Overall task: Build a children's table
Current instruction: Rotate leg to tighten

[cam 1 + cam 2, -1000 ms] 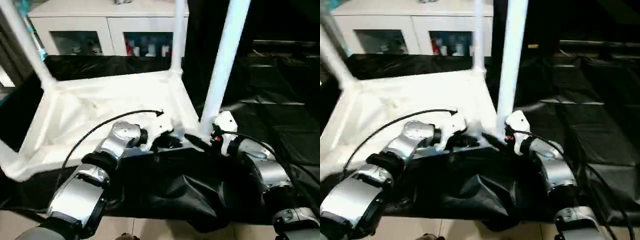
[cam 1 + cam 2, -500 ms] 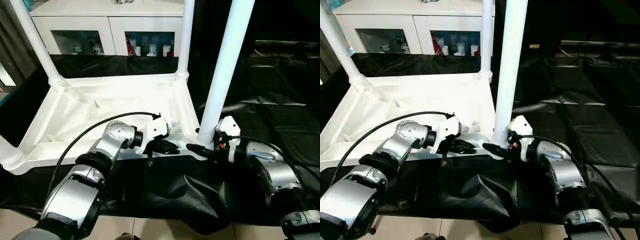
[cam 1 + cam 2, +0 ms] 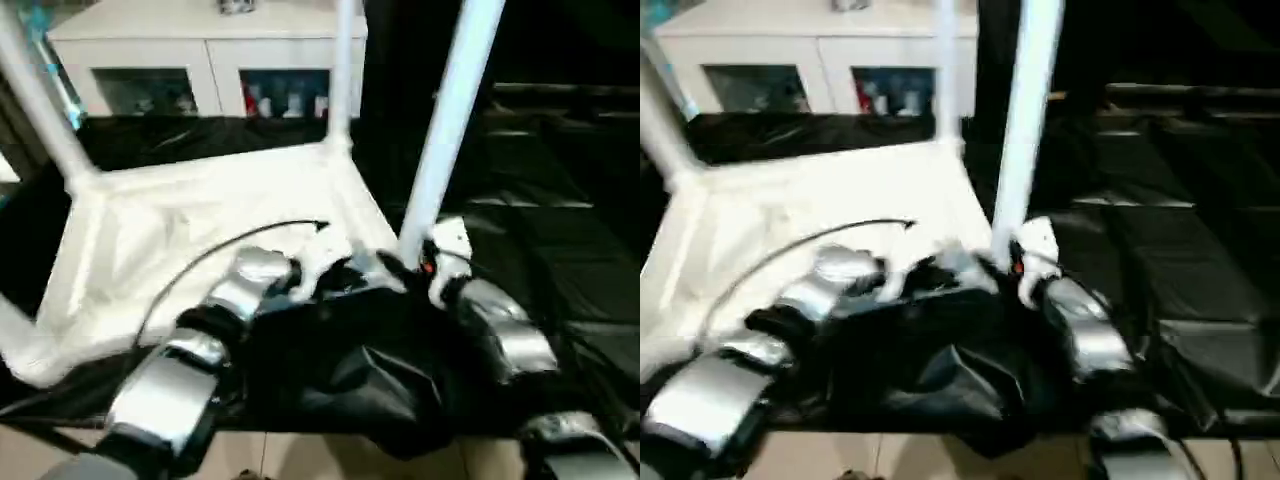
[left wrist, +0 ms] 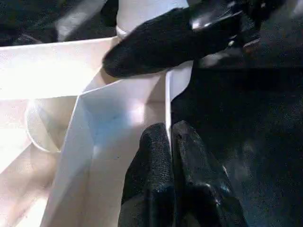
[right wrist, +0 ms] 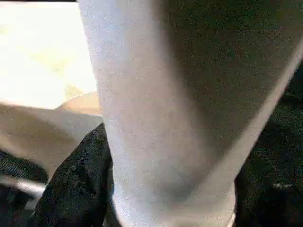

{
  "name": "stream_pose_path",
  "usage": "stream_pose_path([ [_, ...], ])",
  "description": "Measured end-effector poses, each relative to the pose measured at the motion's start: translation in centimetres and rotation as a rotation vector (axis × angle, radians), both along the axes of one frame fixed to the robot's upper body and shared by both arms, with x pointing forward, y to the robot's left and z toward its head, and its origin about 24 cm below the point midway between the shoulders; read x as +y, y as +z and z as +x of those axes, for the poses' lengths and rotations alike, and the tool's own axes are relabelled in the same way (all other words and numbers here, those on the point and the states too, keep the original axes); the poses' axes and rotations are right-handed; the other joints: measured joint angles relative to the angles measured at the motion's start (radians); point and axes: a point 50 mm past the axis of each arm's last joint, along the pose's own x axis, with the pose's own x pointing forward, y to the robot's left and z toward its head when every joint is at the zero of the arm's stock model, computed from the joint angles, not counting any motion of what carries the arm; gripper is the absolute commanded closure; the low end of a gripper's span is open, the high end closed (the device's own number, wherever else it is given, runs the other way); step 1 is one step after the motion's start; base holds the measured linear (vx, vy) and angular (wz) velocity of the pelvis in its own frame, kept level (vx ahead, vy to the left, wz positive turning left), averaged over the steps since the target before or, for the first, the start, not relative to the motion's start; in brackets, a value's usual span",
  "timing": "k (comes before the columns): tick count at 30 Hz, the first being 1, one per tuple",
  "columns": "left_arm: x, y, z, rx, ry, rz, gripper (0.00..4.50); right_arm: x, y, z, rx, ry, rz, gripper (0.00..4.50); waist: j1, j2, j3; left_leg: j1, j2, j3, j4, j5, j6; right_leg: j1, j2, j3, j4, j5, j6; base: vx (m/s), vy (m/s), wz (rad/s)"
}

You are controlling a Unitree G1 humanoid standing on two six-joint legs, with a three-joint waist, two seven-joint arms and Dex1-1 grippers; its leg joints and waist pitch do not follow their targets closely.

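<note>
The children's table (image 3: pixel 200 220) lies upside down on black sheeting, its white legs standing upward. My left gripper (image 3: pixel 345 280) is at the top's near edge; in the left wrist view its fingers (image 4: pixel 151 156) are shut on the thin white rim (image 4: pixel 166 104). My right gripper (image 3: pixel 400 268) sits at the foot of the near right leg (image 3: pixel 445 130). In the right wrist view this leg (image 5: pixel 161 104) stands between my fingers, and one black finger (image 5: pixel 71 184) presses against it. The far right leg (image 3: pixel 343 70) and a left leg (image 3: pixel 40 100) stand in their sockets.
A white cabinet (image 3: pixel 200 60) with glass doors stands behind the table. Crumpled black sheeting (image 3: pixel 540 200) covers the surface to the right and hangs over the near edge (image 3: pixel 380 390). Pale floor (image 3: pixel 300 460) shows below it.
My right gripper has narrowed around the foot of the near right leg. The left gripper keeps its hold on the rim. The head camera has shifted.
</note>
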Motion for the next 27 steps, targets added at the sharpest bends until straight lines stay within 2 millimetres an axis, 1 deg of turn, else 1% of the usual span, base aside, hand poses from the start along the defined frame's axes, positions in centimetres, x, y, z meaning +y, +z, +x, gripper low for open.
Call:
stream_pose_path([
  [2, -0.6, 0.0, 0.1, -0.002, 0.036, -0.002, 4.50, 0.5, -0.1, 0.4, 0.001, -0.079, 0.011, 1.75, -0.001, 0.000, -0.001, 0.000, 0.000, -0.001, 0.000, 0.000, 0.000, 0.000, 0.000, -0.001, 0.000, 0.000, 0.000, 0.000, 0.000, 0.00],
  [3, -0.9, -0.1, 0.1, 0.000, 0.053, -0.007, 4.50, 1.1, -0.1, 0.5, 0.004, -0.102, 0.021, 1.75, -0.001, 0.000, -0.001, 0.000, 0.000, -0.001, 0.000, 0.000, 0.000, 0.000, 0.000, -0.001, 0.000, 0.000, 0.000, 0.000, 0.000, 0.00],
  [6, -1.6, -0.1, 0.2, 0.014, 0.090, -0.018, 4.50, 1.4, 0.0, 0.9, -0.017, -0.144, 0.000, 1.75, -0.002, 0.000, -0.002, 0.000, 0.000, -0.001, 0.000, 0.000, 0.000, 0.001, 0.000, -0.001, -0.001, 0.000, 0.000, 0.000, 0.000, 0.00],
  [8, -1.7, -0.1, 0.1, 0.019, 0.090, -0.022, 4.50, 1.4, -0.1, 0.8, -0.043, -0.140, -0.009, 1.05, -0.002, 0.005, -0.005, 0.000, 0.000, -0.001, 0.000, 0.000, 0.000, 0.001, 0.000, 0.000, -0.002, 0.000, 0.000, 0.000, 0.000, 0.00],
  [10, -1.7, -0.1, 0.1, 0.023, 0.091, -0.029, 4.50, 1.5, -0.1, 0.7, -0.056, -0.132, -0.011, 1.02, -0.002, 0.007, -0.006, 0.000, 0.000, -0.001, -0.001, 0.000, 0.000, 0.001, 0.000, -0.001, -0.002, 0.001, -0.001, 0.000, 0.000, 0.00],
  [13, -1.6, -0.1, 0.1, 0.033, 0.080, -0.036, 4.50, 1.3, -0.1, 0.5, -0.069, -0.102, -0.008, 0.63, -0.001, 0.008, -0.006, -0.001, 0.000, -0.001, -0.002, 0.000, 0.000, 0.000, 0.000, -0.001, -0.002, 0.002, -0.003, 0.000, 0.000, 0.00],
  [16, -1.0, 0.0, 0.1, 0.053, 0.045, -0.038, 4.50, 0.7, 0.1, 0.0, -0.071, 0.015, 0.013, 0.57, -0.001, 0.010, -0.006, -0.002, 0.000, -0.001, -0.004, 0.000, 0.000, -0.001, 0.000, -0.002, -0.002, 0.003, -0.004, 0.000, 0.000, 0.00],
  [20, 0.4, 0.3, 0.0, 0.085, -0.043, -0.028, 4.50, -0.2, 0.4, -1.0, -0.069, 0.203, -0.011, 0.57, 0.002, 0.011, -0.005, -0.003, 0.002, -0.001, -0.007, 0.000, 0.000, -0.003, 0.001, -0.004, -0.002, 0.002, -0.003, 0.000, 0.000, 0.00],
  [24, 1.4, 0.5, -0.6, 0.132, -0.167, -0.025, 4.50, -1.5, 1.0, -2.1, -0.042, 0.398, -0.029, 0.57, 0.013, 0.010, -0.004, -0.006, 0.003, -0.001, -0.009, 0.000, 0.001, -0.005, 0.001, -0.006, -0.003, 0.001, -0.002, 0.000, 0.000, 0.00],
  [27, 2.2, 0.6, -0.9, 0.158, -0.242, -0.020, 4.50, -1.7, 1.3, -2.8, -0.015, 0.524, -0.022, 0.57, 0.025, 0.009, -0.004, -0.007, 0.003, 0.000, -0.008, 0.001, 0.002, -0.006, 0.001, -0.006, -0.004, 0.001, -0.002, 0.000, 0.000, 0.00],
])
